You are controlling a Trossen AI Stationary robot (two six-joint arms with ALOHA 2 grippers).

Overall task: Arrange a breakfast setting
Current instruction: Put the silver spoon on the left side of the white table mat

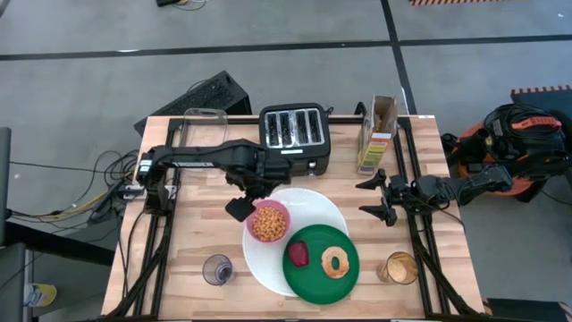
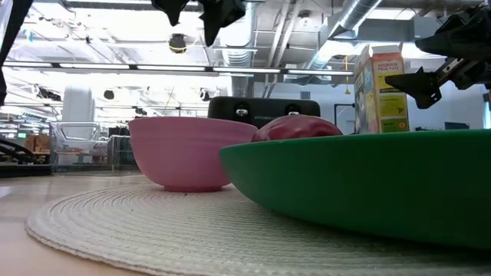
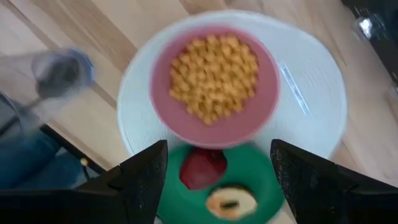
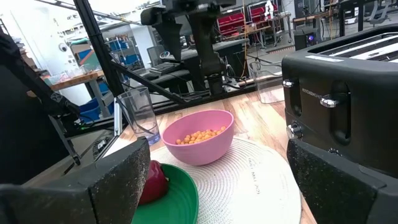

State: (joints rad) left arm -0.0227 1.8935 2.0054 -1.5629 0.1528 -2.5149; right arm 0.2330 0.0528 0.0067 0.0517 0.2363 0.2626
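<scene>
On the large white round plate (image 1: 322,207), toward its 9 o'clock edge in the high view, you have the small pink bowl (image 1: 267,222), filled with orange cereal pieces and standing upright. It is round, so it offers no long axis to line up on; approach from any side of the rim is equal.

- Left gripper (image 1: 248,202): just beside the bowl at its 10 o'clock, raised above the table. The left wrist view looks straight down on the bowl between the two fingers (image 3: 140,180), which stand apart with nothing between them. This is the nearer arm by a wide margin.
- Smaller dark-green plate (image 1: 321,258): overlaps the white plate at the bowl's 4 o'clock, touching or nearly touching it. It carries the red food piece (image 1: 298,254) and the toasted bagel ring (image 1: 336,263).
- Clear tumblers: one (image 1: 217,269) at the bowl's 7 o'clock, one (image 1: 401,267) well apart at 4 o'clock.
- Right gripper (image 1: 378,198): well apart at the bowl's 3 o'clock, jaws spread wide, empty, waiting.
- Black toaster (image 1: 294,136): at the bowl's 12 o'clock.

Judgement: any move on the bowl falls to your left arm, dropping nearly straight down.
</scene>
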